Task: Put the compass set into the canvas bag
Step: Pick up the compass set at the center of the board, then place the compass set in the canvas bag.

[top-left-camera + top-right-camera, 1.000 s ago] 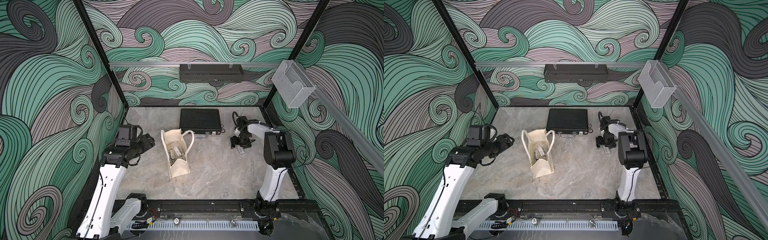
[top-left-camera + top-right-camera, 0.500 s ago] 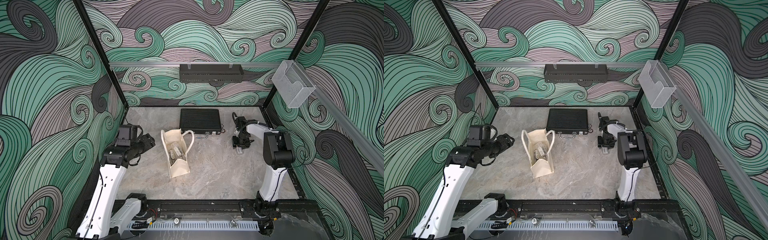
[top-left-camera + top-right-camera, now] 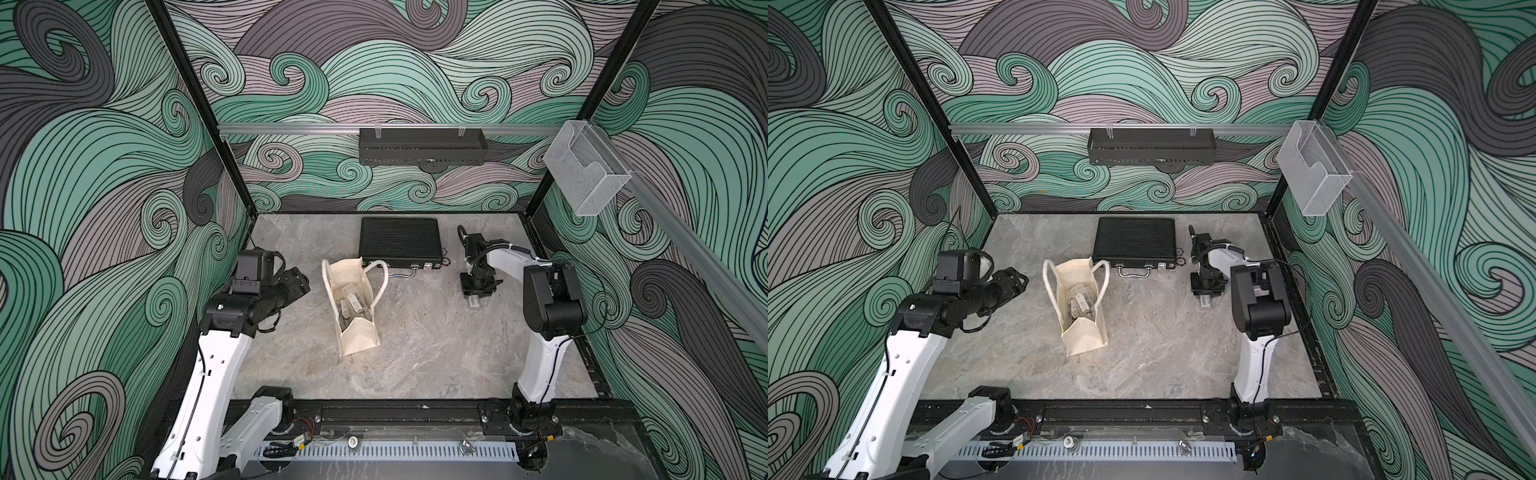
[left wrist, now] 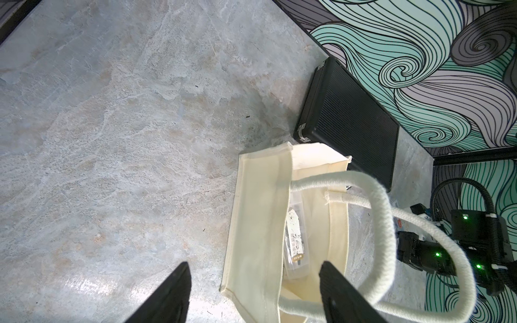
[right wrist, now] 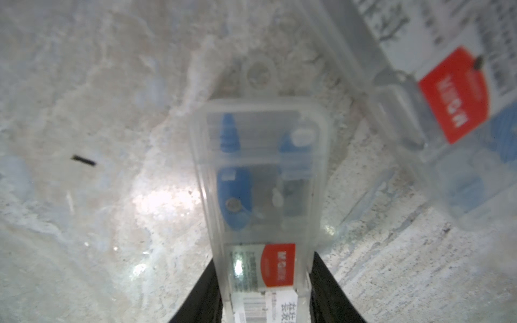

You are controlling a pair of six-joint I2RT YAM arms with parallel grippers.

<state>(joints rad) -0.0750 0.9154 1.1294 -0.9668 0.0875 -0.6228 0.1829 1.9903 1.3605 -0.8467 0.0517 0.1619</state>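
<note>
Grip comes first: my right pincer (image 5: 264, 279), spread a moment ago, now pinches the clear compass set (image 5: 260, 173) low on the bench (image 3: 436, 353), well apart from the canvas bag (image 3: 359, 336). Lifting can follow, I judge. Only my right wrist view shows that clamp and a second case (image 5: 461, 112) just beside it. My left pincer (image 4: 253, 268) hangs spread near the bag.
</note>
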